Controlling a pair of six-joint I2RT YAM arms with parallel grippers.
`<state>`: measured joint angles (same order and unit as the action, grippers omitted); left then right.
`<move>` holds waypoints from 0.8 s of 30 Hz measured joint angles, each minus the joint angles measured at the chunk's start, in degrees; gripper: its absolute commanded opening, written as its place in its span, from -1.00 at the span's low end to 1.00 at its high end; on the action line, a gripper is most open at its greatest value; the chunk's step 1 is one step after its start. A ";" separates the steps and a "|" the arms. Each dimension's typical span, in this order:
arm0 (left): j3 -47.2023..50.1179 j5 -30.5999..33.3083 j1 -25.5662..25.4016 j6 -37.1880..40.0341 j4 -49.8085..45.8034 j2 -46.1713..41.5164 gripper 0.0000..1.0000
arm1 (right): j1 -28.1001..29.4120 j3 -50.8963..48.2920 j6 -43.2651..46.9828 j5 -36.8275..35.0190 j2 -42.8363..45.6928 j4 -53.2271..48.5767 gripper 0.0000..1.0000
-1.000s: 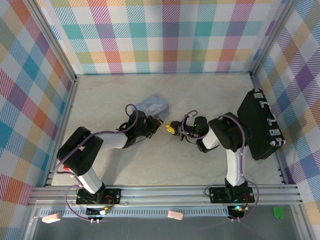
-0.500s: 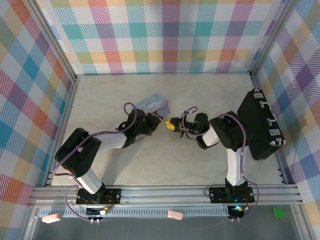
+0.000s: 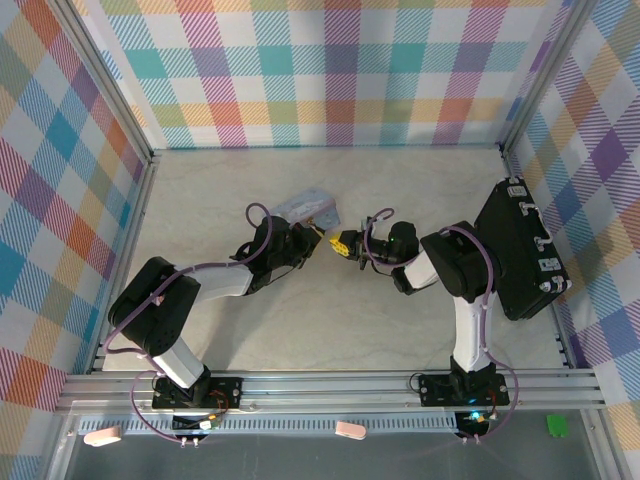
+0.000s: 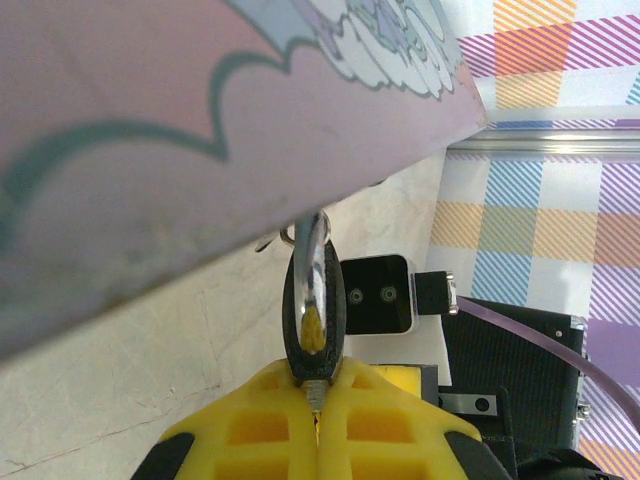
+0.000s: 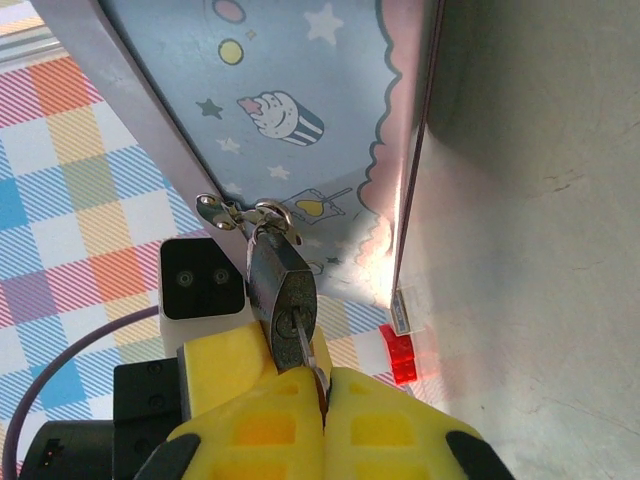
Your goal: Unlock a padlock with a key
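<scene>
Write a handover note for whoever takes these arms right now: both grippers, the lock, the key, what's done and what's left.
Left gripper: shut on the padlock, gripping its edge to steady it.
Right gripper: shut on the key.
The padlock hangs by its shackle from the clasp of the tin. The key looks seated in the padlock's base.
Done: lock and key gripped, key in.
Left: turn the key and free the shackle, which looks closed.

Left pincer (image 4: 316,410) clamped on padlock (image 4: 312,300), shackle reaching up to pastel tin (image 4: 150,130)
</scene>
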<state>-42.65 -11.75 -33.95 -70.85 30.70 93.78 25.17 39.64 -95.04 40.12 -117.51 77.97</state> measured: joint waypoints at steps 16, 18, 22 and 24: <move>-0.04 -1.25 -0.02 0.13 -0.50 0.00 -0.99 | 0.07 -1.03 6.03 -0.15 0.66 -0.09 -1.00; -0.22 -1.03 -0.02 0.17 -0.42 0.00 -0.99 | -0.17 -0.24 5.99 0.55 0.46 -0.46 -1.00; -0.37 -0.15 -0.02 0.20 0.13 -0.15 -1.00 | -0.70 1.70 5.97 2.38 -0.15 -0.96 -1.00; -0.37 0.04 -0.02 0.15 0.85 -0.15 -1.00 | -0.92 2.19 5.97 2.86 -0.33 -0.94 -1.00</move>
<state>-43.03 -11.70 -33.98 -70.70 31.55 93.62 24.25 41.82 -89.08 42.98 -117.84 77.03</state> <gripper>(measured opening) 0.046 0.051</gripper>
